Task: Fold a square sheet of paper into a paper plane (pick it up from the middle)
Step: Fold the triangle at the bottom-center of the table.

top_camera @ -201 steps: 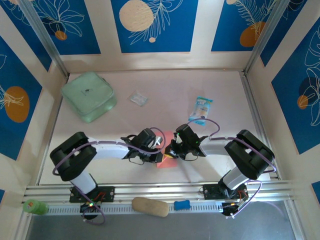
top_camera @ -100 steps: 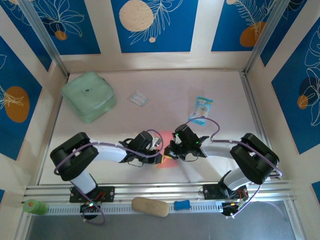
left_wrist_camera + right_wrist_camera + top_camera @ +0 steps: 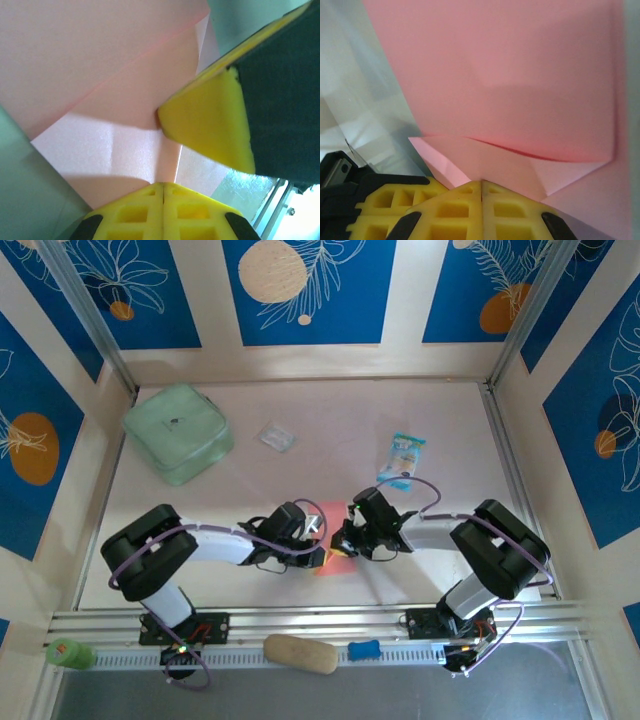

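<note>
A pale table (image 3: 330, 410) is seen from above, boxed in by blue-and-cream patterned walls. At the far left lies a mint-green pouch (image 3: 178, 433). The left arm reaches from its base at the near left toward the middle, lying low over the table. Beyond it, well apart, sits a small clear wrapper (image 3: 277, 436).

The left gripper (image 3: 314, 546) is at the near middle. Its yellow pads are pressed flat together with no gap, tips down on the paper (image 3: 335, 560). The paper is salmon pink and partly folded. It lies on the table between the two grippers, near the front edge.

In the left wrist view the paper's layers show as a darker pink flap over a paler one, with a slanted crease. The closed tips meet the near edge of the paler layer. Whether a layer is nipped between them cannot be told. A yellow finger (image 3: 207, 125) of the right gripper (image 3: 347, 540) touches the paper from the right.

That gripper sits just right of the left one, almost touching it, its pads likewise closed tight. In the right wrist view its tips rest at a folded edge, with a small triangular flap to the right.

A blue-and-white packet (image 3: 402, 460) lies farther back on the right, apart from the arm. The right arm runs back to its base at the near right.
</note>
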